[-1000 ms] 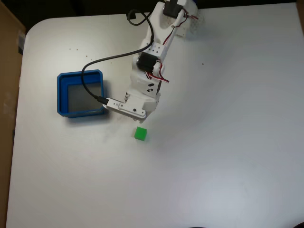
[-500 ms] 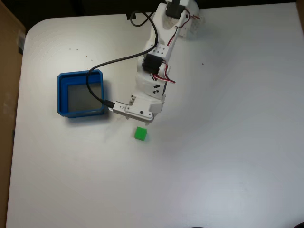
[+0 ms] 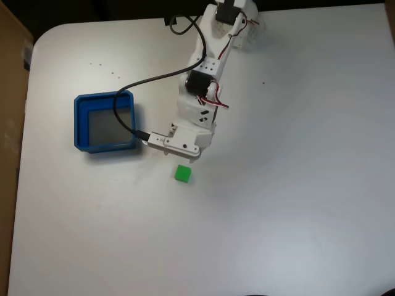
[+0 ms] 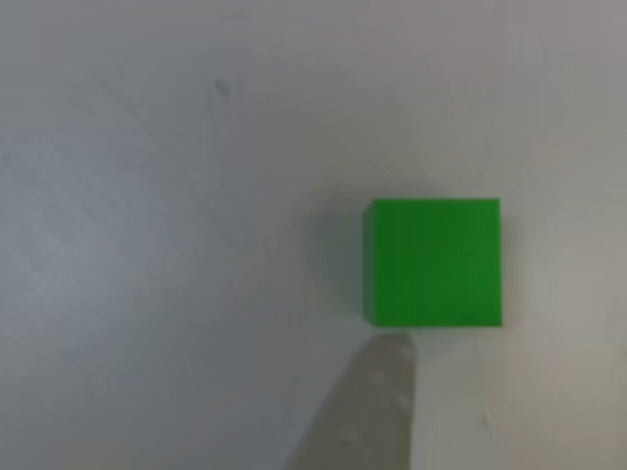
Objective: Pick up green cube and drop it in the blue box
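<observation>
The green cube (image 3: 182,174) lies on the white table, below and to the right of the blue box (image 3: 106,122) in the fixed view. My gripper (image 3: 186,160) hangs under the white wrist just above the cube, with most of it hidden by the wrist. In the other view the green cube (image 4: 434,261) sits right of centre. One pale fingertip (image 4: 377,392) points up from the bottom edge, just short of the cube's lower left corner. No second finger rests against it, and nothing is held.
The white table (image 3: 296,185) spreads wide to the right of and below the cube. A black cable (image 3: 123,83) loops from the arm over the blue box's right wall. A brown board (image 3: 9,123) borders the table's left edge.
The wrist has shifted slightly right and down toward the cube since a second ago, with little motion in the last half second. The cube and the box have not moved.
</observation>
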